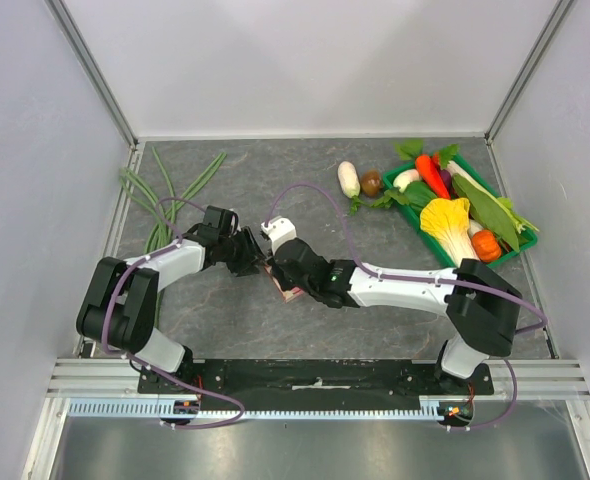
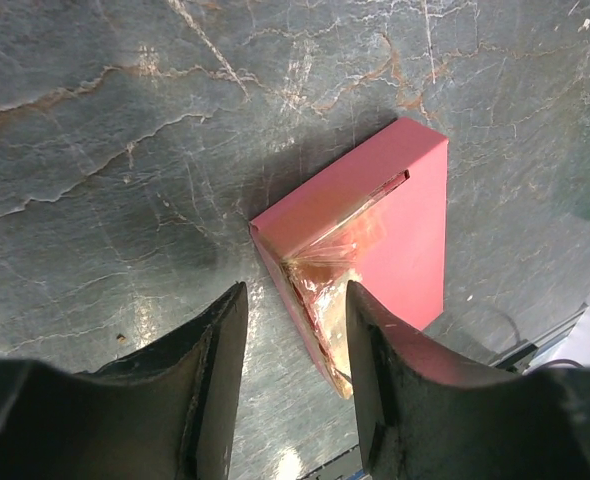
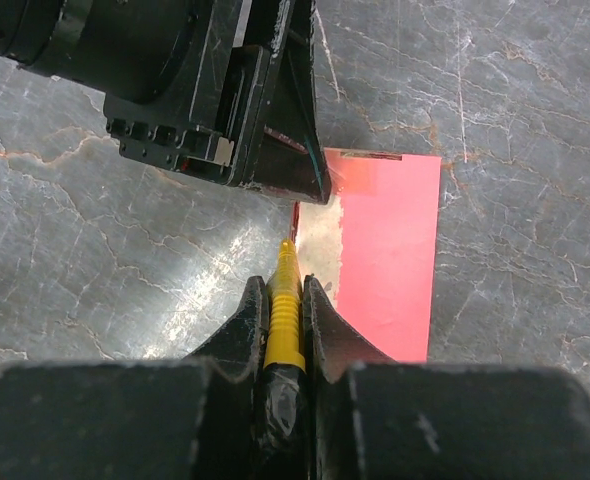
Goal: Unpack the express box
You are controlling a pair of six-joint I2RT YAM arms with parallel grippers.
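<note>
Pink-red express box (image 2: 395, 220) pokes between left gripper's (image 2: 297, 295) parted jaws; right gripper (image 3: 287, 290) clamps knife (image 3: 285, 322).

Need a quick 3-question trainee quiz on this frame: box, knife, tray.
1. True or false: the right gripper is shut on the yellow knife.
2. Seen from the top camera, where is the green tray of vegetables? A) far right of the table B) far left corner C) between the arm bases
3. Short answer: which part of the express box does the knife tip point at?
Key: 1 true; 2 A; 3 its taped edge.
</note>
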